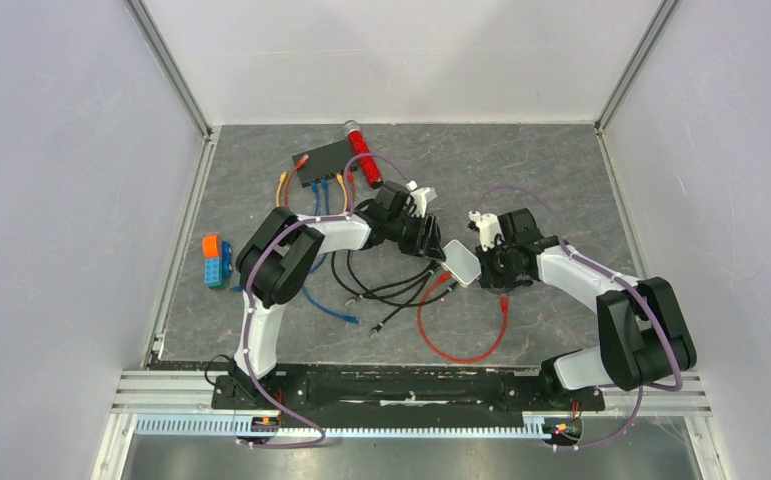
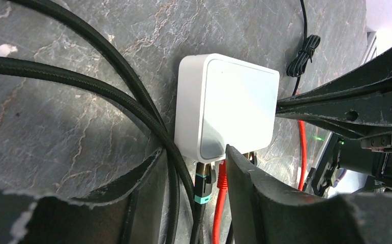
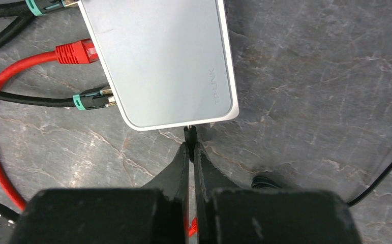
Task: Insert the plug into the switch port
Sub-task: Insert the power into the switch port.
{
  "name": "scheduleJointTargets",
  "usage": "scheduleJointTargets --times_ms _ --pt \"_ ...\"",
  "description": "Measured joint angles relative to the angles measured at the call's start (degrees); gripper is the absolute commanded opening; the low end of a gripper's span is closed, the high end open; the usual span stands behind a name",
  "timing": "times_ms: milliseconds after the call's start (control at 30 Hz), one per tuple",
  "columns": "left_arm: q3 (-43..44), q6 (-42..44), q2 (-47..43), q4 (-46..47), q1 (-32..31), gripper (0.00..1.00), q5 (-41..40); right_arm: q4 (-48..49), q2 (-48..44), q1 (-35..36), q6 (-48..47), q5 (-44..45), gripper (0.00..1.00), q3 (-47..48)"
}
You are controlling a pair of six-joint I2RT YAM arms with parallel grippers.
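The black switch box (image 1: 323, 160) lies at the back of the table; the switch ports (image 1: 321, 181) line its near edge, with blue and orange cables in some. Both grippers are at a white rounded box (image 1: 461, 263), far from the switch. My left gripper (image 2: 192, 152) is open, its fingers straddling a black teal-banded plug (image 2: 204, 185) and a red plug (image 2: 222, 175) that sit in the white box (image 2: 234, 101). My right gripper (image 3: 189, 145) is shut on a small black plug (image 3: 189, 134) at the white box's edge (image 3: 173, 66).
A red cable (image 1: 461, 350) loops on the table in front, its free end (image 1: 502, 305) near my right arm. Black cables (image 1: 381, 290) tangle below the white box. A red cylinder (image 1: 361, 153) lies beside the switch. An orange and blue block (image 1: 215, 259) sits at the left.
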Motion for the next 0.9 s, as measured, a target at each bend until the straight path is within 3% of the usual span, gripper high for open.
scheduleJointTargets --times_ms 567,900 --pt "2.12 3.82 1.22 -1.60 -0.33 0.50 0.55 1.36 -1.20 0.11 -3.96 3.87 0.00 0.20" --pt "2.43 2.23 -0.98 -1.29 -0.79 0.53 -8.74 2.40 -0.11 0.20 -5.66 3.85 0.00 0.20"
